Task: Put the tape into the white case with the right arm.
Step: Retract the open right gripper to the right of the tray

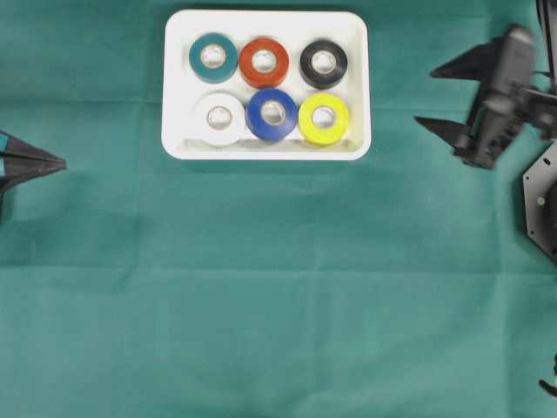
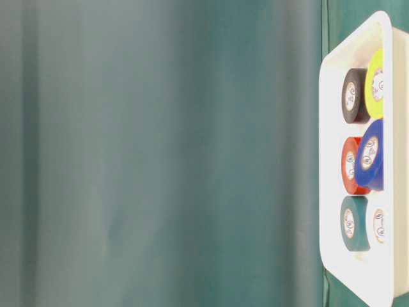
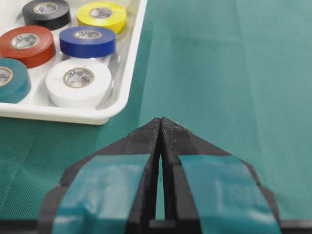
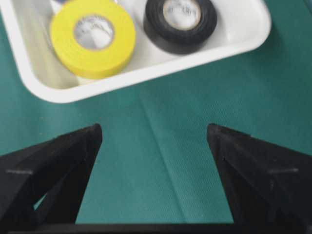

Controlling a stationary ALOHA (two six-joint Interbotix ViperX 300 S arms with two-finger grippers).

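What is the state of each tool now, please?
Left tool: closed, holding nothing.
Right tool: open, holding nothing.

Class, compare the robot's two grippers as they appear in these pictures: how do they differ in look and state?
The left gripper has teal patches on its fingers; the right gripper is all black. The left gripper's jaws are shut, tips touching; the right gripper's stand wide apart. Both hold nothing and sit outside the white case.
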